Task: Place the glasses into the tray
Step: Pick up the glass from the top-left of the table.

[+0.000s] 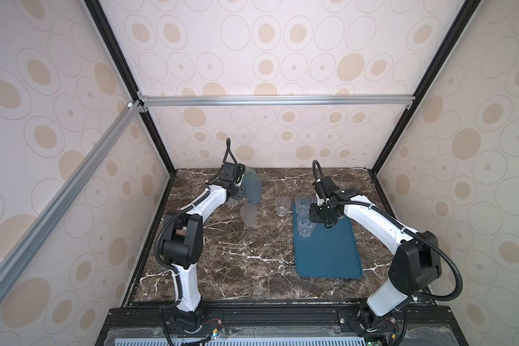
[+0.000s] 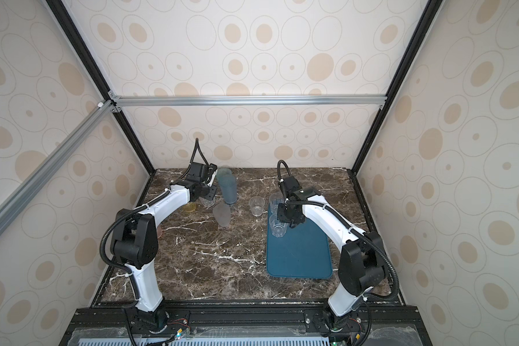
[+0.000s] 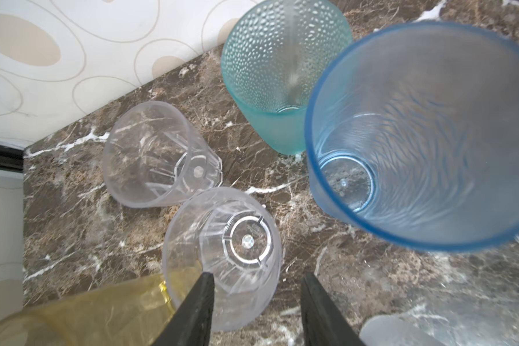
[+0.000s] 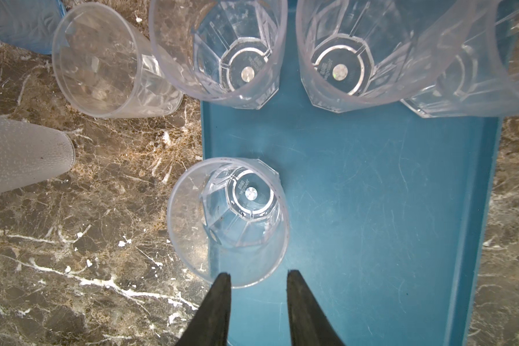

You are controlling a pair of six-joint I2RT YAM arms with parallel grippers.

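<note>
Four glasses stand on the tray [image 1: 327,248], which lies near the right edge of the worktop [image 1: 237,269]. All four are at the tray's far end. A row of three clear glasses [image 4: 339,60] runs along its far rim, and a fourth clear glass [image 4: 228,221] sits just nearer, beside its left rim. The right tool [image 4: 258,274] hovers over that glass's near rim with its jaws apart and nothing clamped between them, so this glass looks set down.

At least seven glasses are left on the bare worktop. A lone clear glass [image 1: 282,205] stands just off the tray's far left corner, and a frosted glass [image 1: 248,213] stands further left. Toward the far left corner are a tall blue glass [image 3: 426,134], a dimpled teal glass [image 3: 282,60], an amber glass [image 3: 87,311], a farther clear glass [image 3: 159,155] and a nearer clear glass [image 3: 222,257].

The left tool [image 3: 256,275] is open, one finger over the nearer clear glass's mouth and the other outside its wall, not yet pinching. Roughly a third of the task looks done.
</note>
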